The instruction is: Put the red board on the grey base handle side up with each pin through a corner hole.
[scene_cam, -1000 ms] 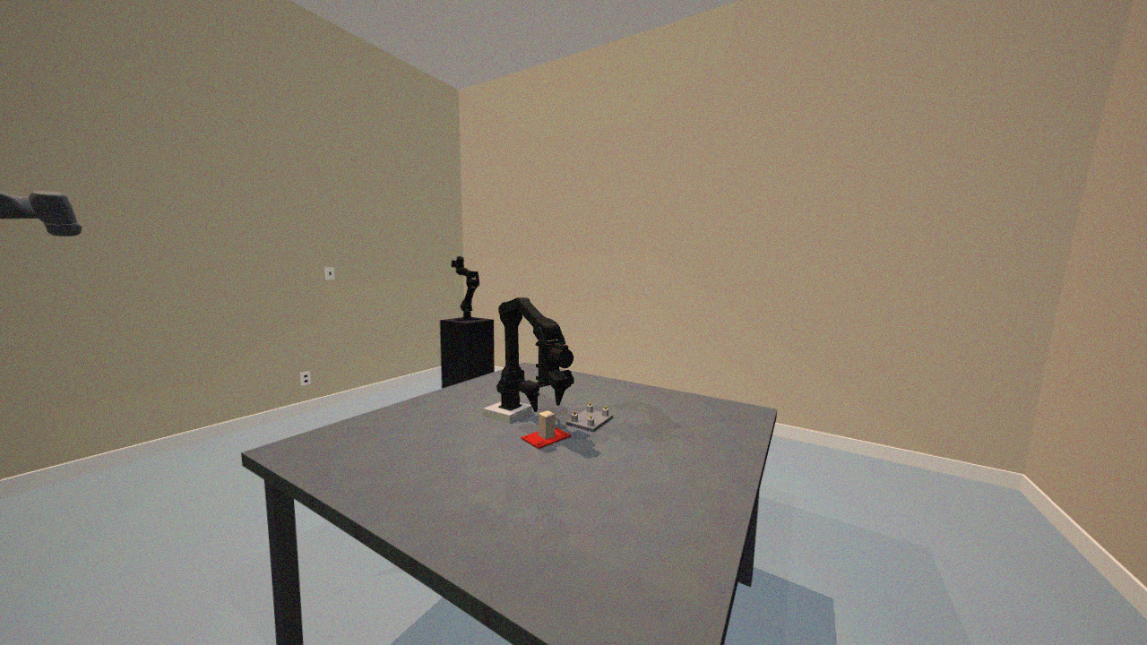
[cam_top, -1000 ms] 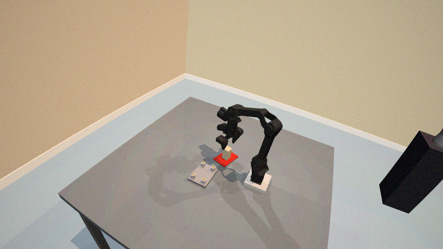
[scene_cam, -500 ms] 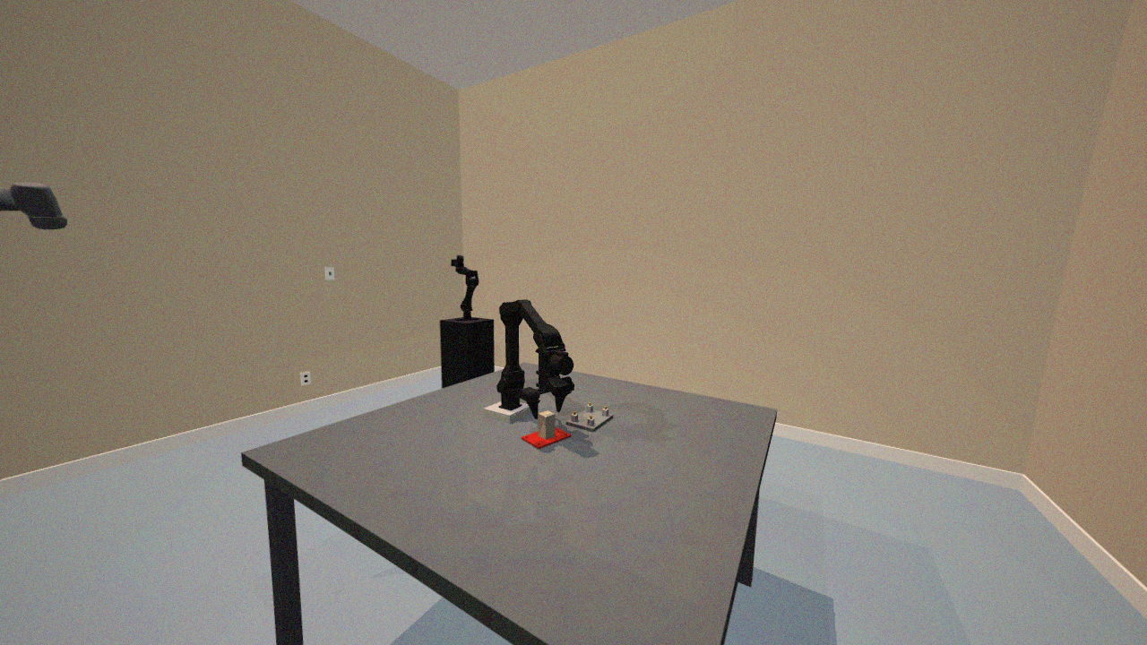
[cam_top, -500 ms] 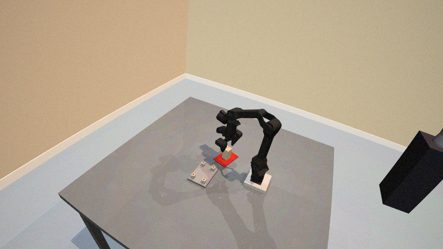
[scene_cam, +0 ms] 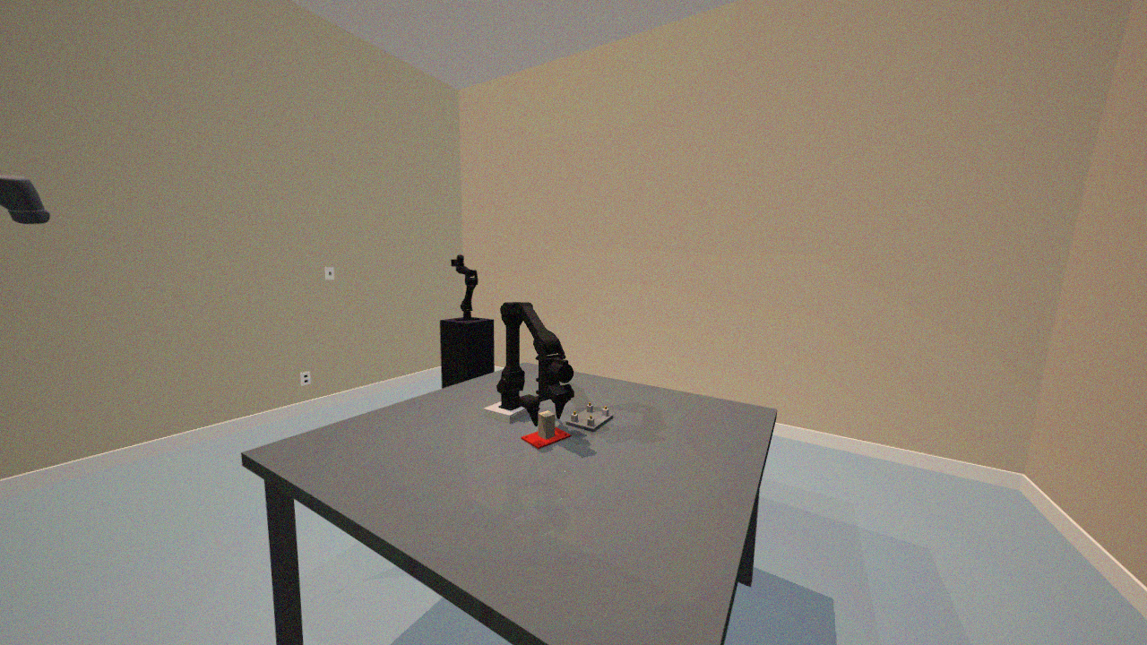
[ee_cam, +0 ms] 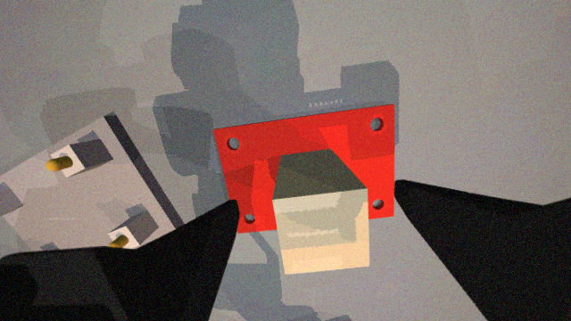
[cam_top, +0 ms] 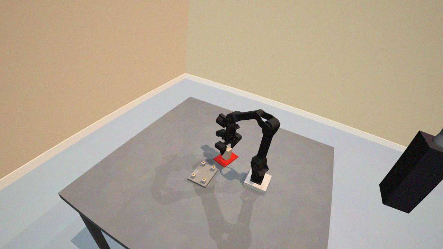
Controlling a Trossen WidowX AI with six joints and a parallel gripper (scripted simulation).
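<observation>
The claw (cam_top: pixel 227 150) (scene_cam: pixel 547 414) (ee_cam: pixel 314 198) stands wide with nothing in its grip, pointing down over the board (cam_top: pixel 220 159) (scene_cam: pixel 535 440) (ee_cam: pixel 303 127). The board lies flat on the table (cam_top: pixel 139 173) (scene_cam: pixel 481 513) (ee_cam: pixel 468 111), handle side up, beside the base (cam_top: pixel 202 173) (scene_cam: pixel 591 427) (ee_cam: pixel 67 214) and off its posts. A strip of table parts the two; their near edges are not parallel in the wrist view, and the gap narrows at one end in the top view.

The handle (cam_top: pixel 227 153) (scene_cam: pixel 547 425) (ee_cam: pixel 321 232), pale and upright, rises from the board between the lines of the two fingers. In the wrist view there is open room on both sides of it, a little more to the left fingertip than to the right. The left finger (ee_cam: pixel 187 250) in that view overlaps part of the base and one post; whether it touches either I cannot tell.

All four corner holes show in the wrist view, and the gold pins stand uncovered. The arm's mount (cam_top: pixel 265 183) (scene_cam: pixel 495 410) sits near the board and base, with table between. Board and base both lie well in from the table's edges, with wide room toward the near edge in the exterior view.
</observation>
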